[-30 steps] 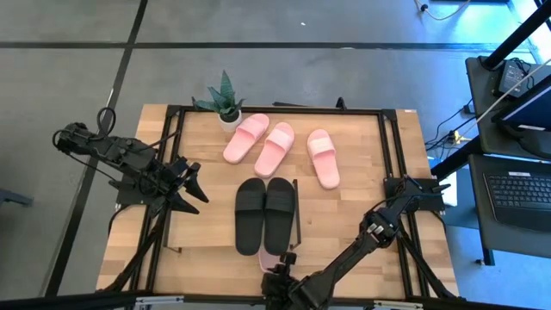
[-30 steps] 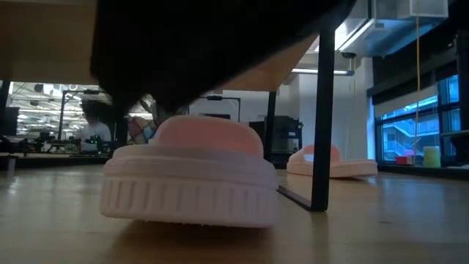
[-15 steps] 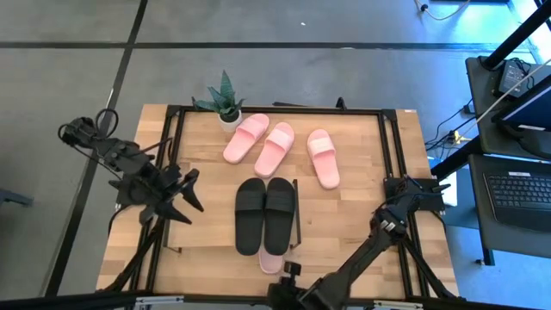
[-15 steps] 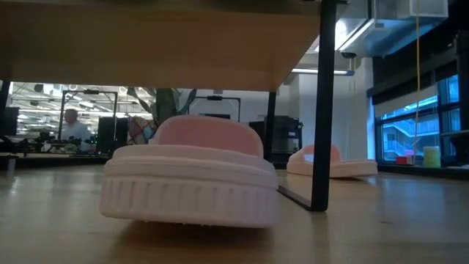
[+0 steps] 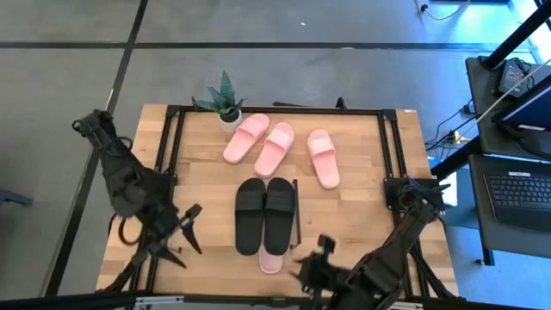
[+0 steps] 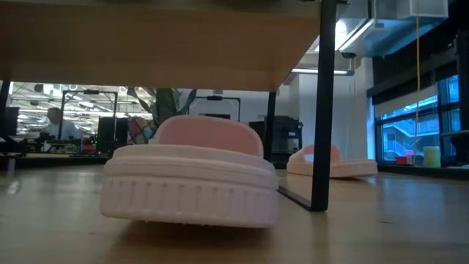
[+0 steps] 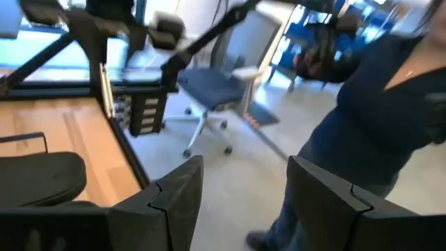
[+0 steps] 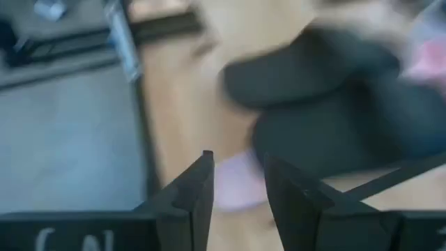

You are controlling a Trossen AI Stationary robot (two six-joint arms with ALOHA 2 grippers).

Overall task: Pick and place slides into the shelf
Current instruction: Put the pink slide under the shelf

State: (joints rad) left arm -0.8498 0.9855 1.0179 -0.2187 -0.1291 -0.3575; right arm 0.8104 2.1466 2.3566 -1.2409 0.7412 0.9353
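The black pair of slides (image 5: 265, 213) sits side by side on the shelf (image 5: 340, 202), a light-wood board with a thin black frame, roughly in the middle of the counter (image 5: 200, 181). Poking out from under the near edge of that board, just below the black pair, is the end of a pale pink slide (image 5: 270, 261); from counter height this same pink slide (image 6: 189, 176) fills the view, lying flat under the wooden board beside a black upright of the frame (image 6: 322, 110). Farther back, two pink slides (image 5: 260, 143) lie touching as a pair, angled, and a single pink slide (image 5: 322, 157) lies just to their right, apart from them. A small potted plant (image 5: 224, 100) stands at the far edge, just beside the paired pink ones.

The left claw (image 5: 178, 235) hangs over the near left part of the counter, well apart from the black pair, its fingers (image 7: 178, 192) spread with nothing between them; past them a person in dark clothing (image 7: 376, 104) and an office chair (image 7: 216, 90) show in the room. The right claw (image 5: 308, 263) is at the near edge, just right of the half-hidden pink slide. Its fingers (image 8: 198, 188) stand a little apart and seem to hold nothing, though that view is smeared.
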